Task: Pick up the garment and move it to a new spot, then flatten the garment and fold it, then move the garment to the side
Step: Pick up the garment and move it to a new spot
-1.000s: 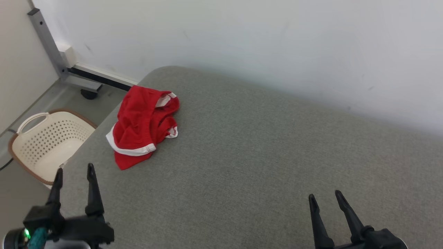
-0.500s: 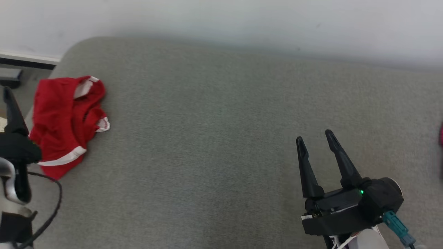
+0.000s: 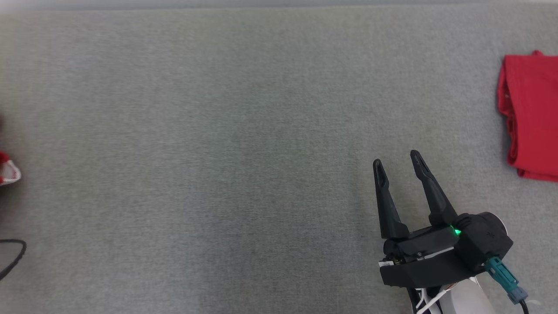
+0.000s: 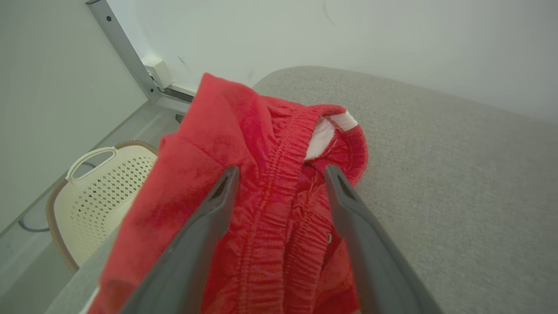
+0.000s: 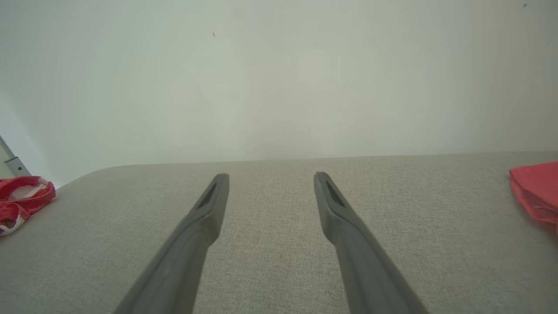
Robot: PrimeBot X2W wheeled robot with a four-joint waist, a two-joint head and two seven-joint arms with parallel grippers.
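Crumpled red garment [image 4: 270, 205], white-trimmed

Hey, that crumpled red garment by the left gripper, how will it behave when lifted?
The crumpled red garment lies in soft rumples, so it will likely hang limp and sag. Its gathered waistband looks thicker, probably the firmer place to pinch. It seems light.

Red garments: two, namely crumpled red garment [image 4: 270, 205] with white trim and folded red garment [image 3: 529, 113]. Grippers: two, left gripper [image 4: 282, 169] and right gripper [image 3: 396, 158]; two fingers [image 3: 386, 205] each. Cream perforated basket [image 4: 109, 187]: one. Grey table [image 3: 218, 152]: one.
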